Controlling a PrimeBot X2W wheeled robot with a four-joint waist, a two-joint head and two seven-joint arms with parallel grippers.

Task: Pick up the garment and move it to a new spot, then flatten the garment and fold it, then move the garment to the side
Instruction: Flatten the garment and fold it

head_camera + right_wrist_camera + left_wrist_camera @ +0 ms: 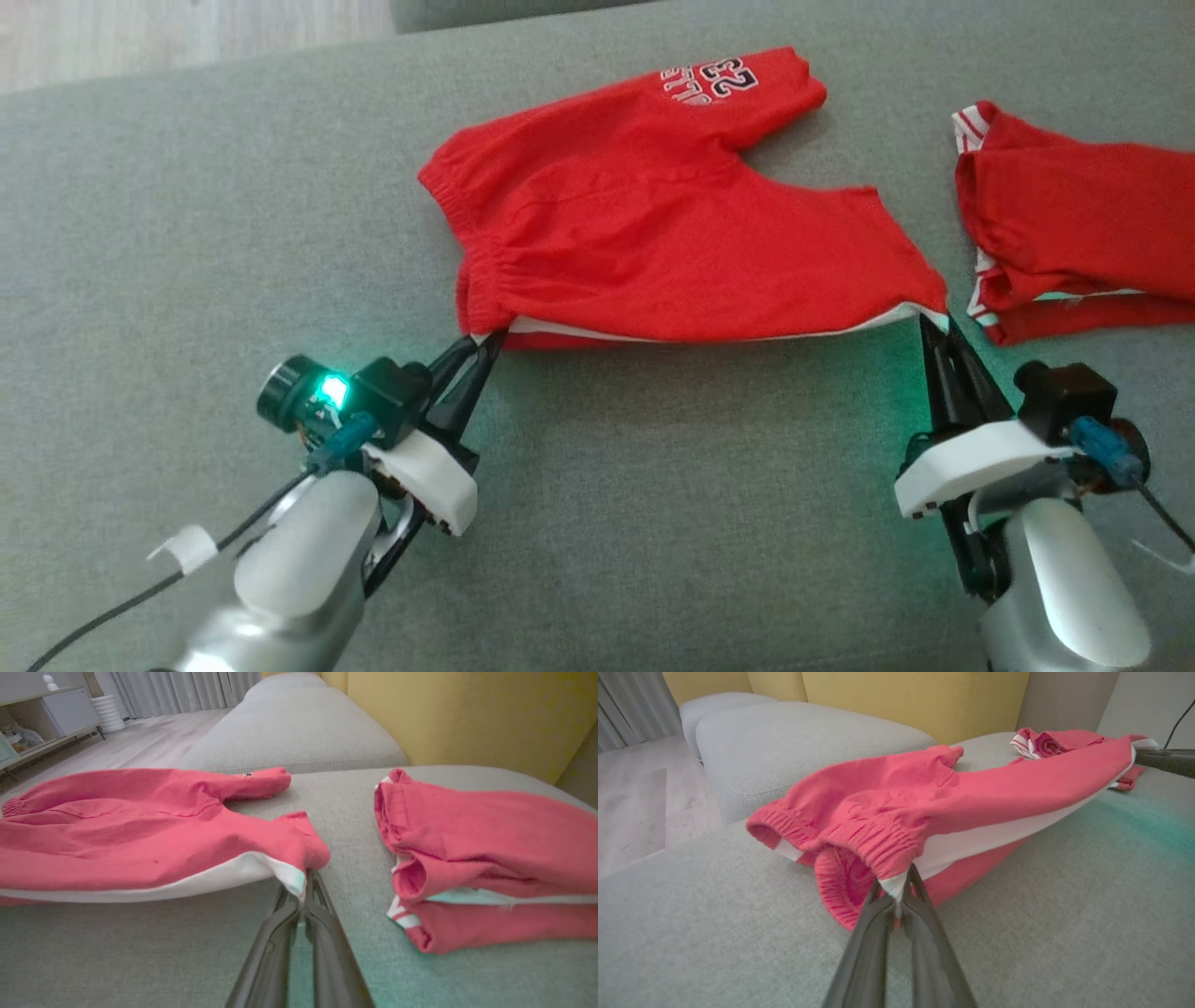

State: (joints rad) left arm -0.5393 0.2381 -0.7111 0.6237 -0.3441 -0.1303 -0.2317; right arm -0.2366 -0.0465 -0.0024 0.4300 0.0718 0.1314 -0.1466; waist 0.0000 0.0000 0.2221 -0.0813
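Status: the garment (653, 224), red shorts, lay spread on the grey cushion (187, 233), mostly flat with light wrinkles. I couldn't tell whether the move to a new spot was finished. Flattening looked largely done, with no fold made and no move to the side.

Left tool (485, 347): pressed together, pinching the near corner of the waistband (462, 233) where the white side stripe ended. Right tool (934, 327): pressed together too, pinching the near corner of the leg hem.

The near edge ran fairly taut from one tool tip to the other and was lifted slightly off the cushion. The rest of the garment lay beyond both tools, draped down onto the cushion. The far leg (738, 84), with the printed number, lay furthest from the tools.

A second red garment (1074, 233), already folded, lay just beyond and outboard of the right tool, near the hem corner but apart from it.

My read: this was a two-corner hold ready for the first fold, near edge carried over onto the far half. Everything from the fold onward was left to do.
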